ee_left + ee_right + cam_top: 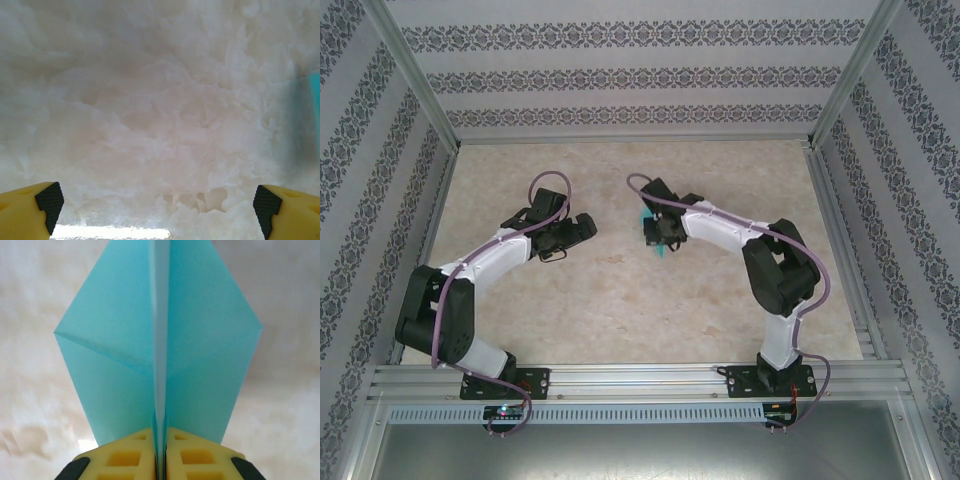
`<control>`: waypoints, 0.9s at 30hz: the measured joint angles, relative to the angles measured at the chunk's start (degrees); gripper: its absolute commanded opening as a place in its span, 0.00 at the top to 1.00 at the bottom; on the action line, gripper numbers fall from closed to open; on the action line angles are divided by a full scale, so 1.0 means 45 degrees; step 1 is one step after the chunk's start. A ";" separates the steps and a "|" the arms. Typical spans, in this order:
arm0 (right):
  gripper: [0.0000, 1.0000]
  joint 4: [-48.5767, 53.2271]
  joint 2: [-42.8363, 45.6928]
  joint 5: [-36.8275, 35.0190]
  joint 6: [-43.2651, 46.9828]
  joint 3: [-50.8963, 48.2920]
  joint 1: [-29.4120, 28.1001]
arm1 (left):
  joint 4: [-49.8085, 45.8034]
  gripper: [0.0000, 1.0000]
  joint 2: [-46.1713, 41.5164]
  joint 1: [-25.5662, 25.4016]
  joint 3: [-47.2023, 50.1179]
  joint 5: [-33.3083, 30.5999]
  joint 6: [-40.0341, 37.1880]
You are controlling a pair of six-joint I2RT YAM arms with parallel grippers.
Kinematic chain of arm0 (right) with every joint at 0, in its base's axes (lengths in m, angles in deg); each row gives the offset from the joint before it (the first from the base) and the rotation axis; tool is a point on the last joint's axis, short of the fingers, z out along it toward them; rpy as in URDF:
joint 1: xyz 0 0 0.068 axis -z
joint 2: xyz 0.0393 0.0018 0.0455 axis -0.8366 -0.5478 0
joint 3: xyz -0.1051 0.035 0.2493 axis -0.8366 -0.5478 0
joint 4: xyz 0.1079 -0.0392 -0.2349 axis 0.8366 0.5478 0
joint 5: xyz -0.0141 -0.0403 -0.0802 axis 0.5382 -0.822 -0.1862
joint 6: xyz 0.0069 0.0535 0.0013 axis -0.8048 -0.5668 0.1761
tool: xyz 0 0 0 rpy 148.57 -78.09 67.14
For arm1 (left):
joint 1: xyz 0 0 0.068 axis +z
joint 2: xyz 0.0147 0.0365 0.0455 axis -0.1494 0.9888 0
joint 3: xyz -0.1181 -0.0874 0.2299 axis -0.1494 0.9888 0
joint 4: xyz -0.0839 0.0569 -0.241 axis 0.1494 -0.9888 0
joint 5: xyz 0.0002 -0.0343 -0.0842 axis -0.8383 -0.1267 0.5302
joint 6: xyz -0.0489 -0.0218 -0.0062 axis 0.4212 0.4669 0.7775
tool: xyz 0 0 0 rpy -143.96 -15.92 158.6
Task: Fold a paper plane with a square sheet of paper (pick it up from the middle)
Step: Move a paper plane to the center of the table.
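Pinching creased turquoise paper plane (205,360) along its fold, right gripper (160,437) clamped, left gripper (157,202) wide, empty

The arm bases (505,383) are bolted along the near edge of the table (620,310), one toward the near-left corner and one toward the near-right corner. Walls (620,70) stand along the left, far and right edges. Both arms reach inward to the middle of the table. The left gripper (582,228) is left of centre and the right gripper (653,237) just right of centre; they face each other, apart. The paper plane (200,355) sits in the right gripper, centre crease between the jaws, one wing to each side. It lies to the right of the left gripper, not touching it.
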 measured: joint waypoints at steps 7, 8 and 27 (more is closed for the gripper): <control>0.89 -0.0049 -0.2006 -0.0141 0.1005 0.1948 0.0845 | -0.0316 0.00 -0.0578 0.0189 0.0121 -0.0034 -0.0194; 0.89 -0.0015 -0.2176 -0.0146 0.1078 0.2045 0.0889 | -0.0321 0.00 -0.0607 0.0209 0.0141 -0.0034 -0.0228; 0.71 0.0087 -0.3002 0.0073 0.0976 0.2443 0.1015 | -0.0889 0.00 -0.1457 0.0923 0.0282 -0.0743 -0.0704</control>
